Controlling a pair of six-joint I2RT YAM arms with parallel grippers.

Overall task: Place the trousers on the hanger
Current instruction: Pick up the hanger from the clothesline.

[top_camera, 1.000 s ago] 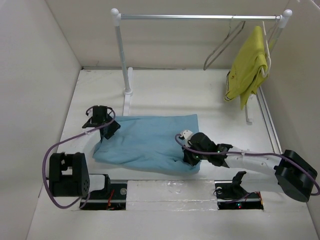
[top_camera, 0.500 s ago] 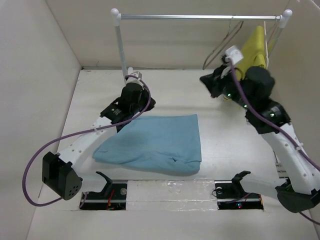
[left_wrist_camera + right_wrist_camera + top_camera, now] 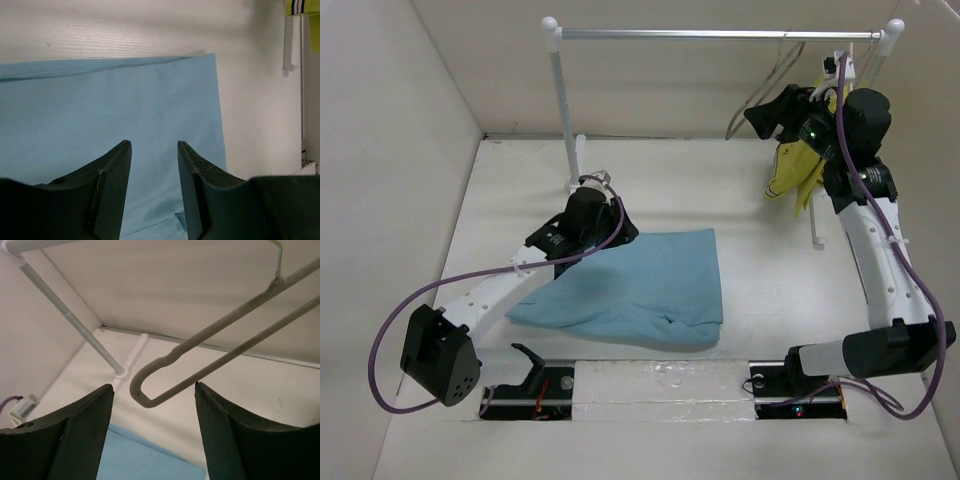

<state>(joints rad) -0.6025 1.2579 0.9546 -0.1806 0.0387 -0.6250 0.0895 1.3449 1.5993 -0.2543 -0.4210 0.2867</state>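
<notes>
Trousers (image 3: 630, 290) lie flat and folded on the table (image 3: 760, 260), mid-left, near the arm bases; no button can be made out, and the waist end can't be told from the leg end. Left gripper (image 3: 612, 228) hangs over the far-left corner of the cloth, and its body covers that corner in the top view. In the left wrist view the gripper (image 3: 154, 145) has its jaws apart with nothing between them, only blue cloth below; whether the tips touch the cloth can't be told. A scrap of the yellow garment (image 3: 302, 7) is cut off at the top right of that view. Hanger (image 3: 772, 80) hangs from the rail (image 3: 720, 34) at far right, just left of the yellow garment (image 3: 795, 165); its lower corner shows just left of the right gripper (image 3: 756, 114) in the top view. In the right wrist view the gripper (image 3: 152, 387) is released, jaws wide, and the rounded corner of the hanger (image 3: 225, 320) shows in the gap between them. That view doesn't show whether the wire sits inside the jaws or beyond the tips, and no contact is visible. The hanger's hook is cut off there.
</notes>
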